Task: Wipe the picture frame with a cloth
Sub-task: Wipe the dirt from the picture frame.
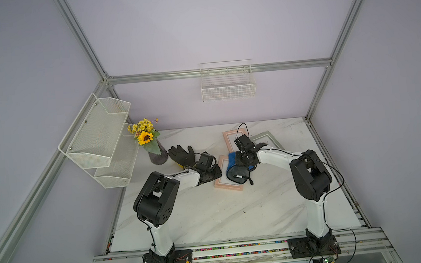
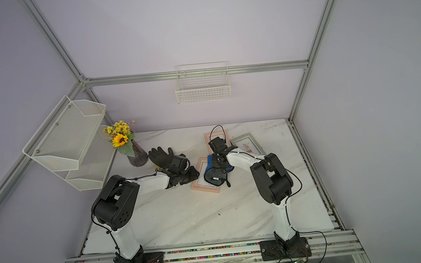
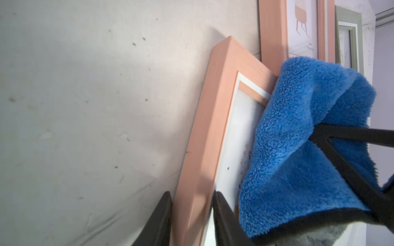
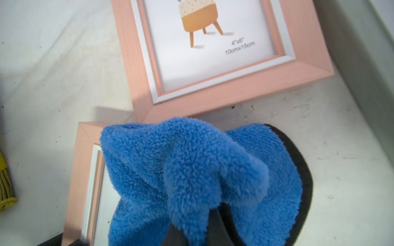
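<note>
The picture frame (image 1: 227, 187) lies flat on the table (image 1: 211, 215), nearest the robot. The left gripper (image 3: 191, 198) clamps the frame's left rail, one finger outside it and one on the glass side. The cloth (image 4: 191, 170) sits bunched over the frame's right side and spills onto the table. The right gripper (image 4: 198, 225) pinches a blue fold of it from above, jaws tight. Farther back lie a second pink frame (image 4: 213, 64), a grey-green frame (image 1: 270, 138) and a glove (image 1: 181, 154).

Soft, even light overhead; faint shadow on the bench (image 3: 85, 106) beside my left pincer (image 3: 191, 194), its fingers (image 3: 162, 217) blurred; top views bow at edges.
</note>
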